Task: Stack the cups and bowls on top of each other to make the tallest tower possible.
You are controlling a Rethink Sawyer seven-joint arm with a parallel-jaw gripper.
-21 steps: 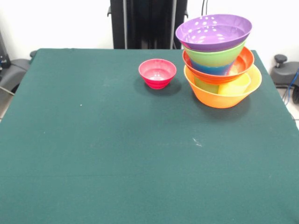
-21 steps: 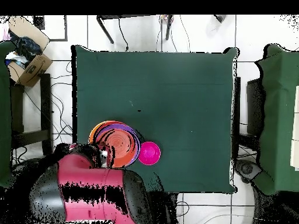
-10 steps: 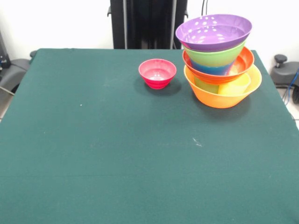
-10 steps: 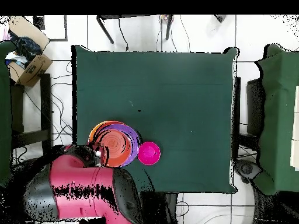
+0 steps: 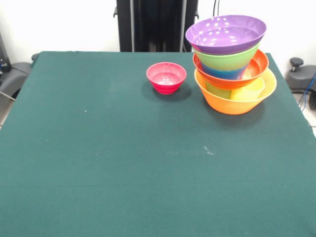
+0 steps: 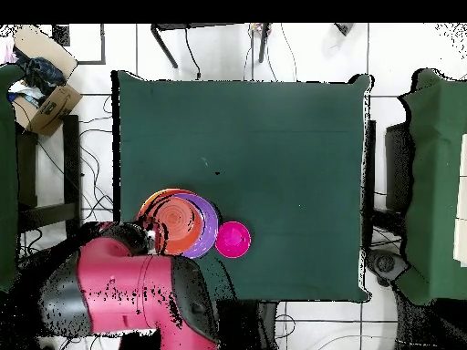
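The small pink bowl [image 5: 166, 77] is seen alone on the surface [image 5: 123, 163], just beside the tower [image 5: 230, 64], whose purple bowl [image 5: 225, 33] is topmost. The arm [image 6: 137, 292] is shown only overhead, reaching to the tower; the pincer itself is partly seen, closed on the rim of an orange-red bowl held above the tower. The pink bowl is judged the next piece, lying past the tower from the arm; a round bowl offers no long axis.

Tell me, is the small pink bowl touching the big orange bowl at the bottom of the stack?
Apart. The front view shows a strip of bare green cloth between the small pink bowl and the big orange bowl.
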